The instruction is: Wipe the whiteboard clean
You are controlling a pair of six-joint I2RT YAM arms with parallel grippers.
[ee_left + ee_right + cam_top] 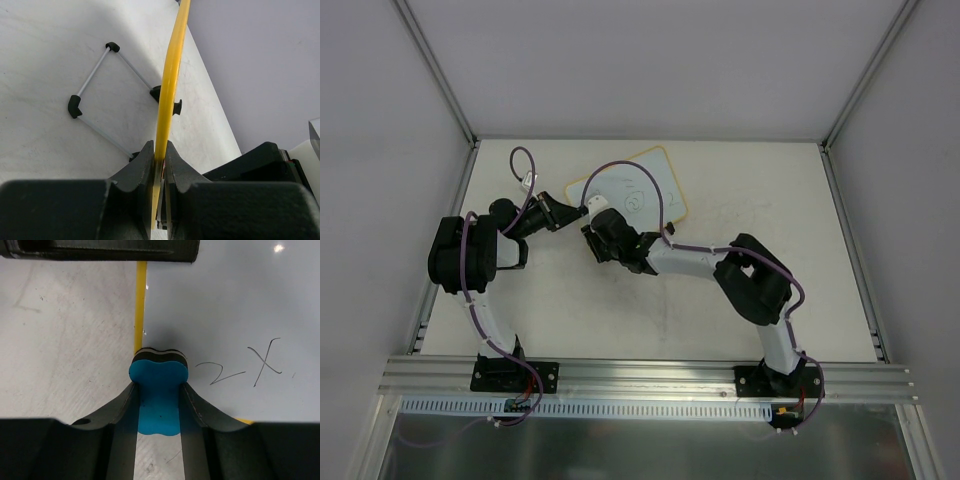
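Yellow-framed and white, the whiteboard [655, 170] lies near the middle of the table's far edge, turned at an angle. From above, the left arm rises from the near-left corner, folds at its elbow by the left edge, and reaches its left gripper [565, 210] to the board's near-left corner. The right arm runs from the near-right base across the table [770, 200], and its right gripper [592, 210] sits over the board's near edge, close beside the other gripper. Bare tabletop stretches to the right edge and toward the near rail.

The left wrist view shows the left gripper [160, 152] clamped on the whiteboard [170, 85], whose yellow rim is seen edge-on, running up and away from the jaws. A wire stand [92, 73] with black corner caps lies on the table [50, 50] to the left, joined to the board.

In the right wrist view, the right gripper [158, 385] pinches a blue eraser [158, 372], its dark-backed tip against the whiteboard [225, 305] just inside the yellow rim. Pen marks [245, 367] sit to its right, apart from the eraser.
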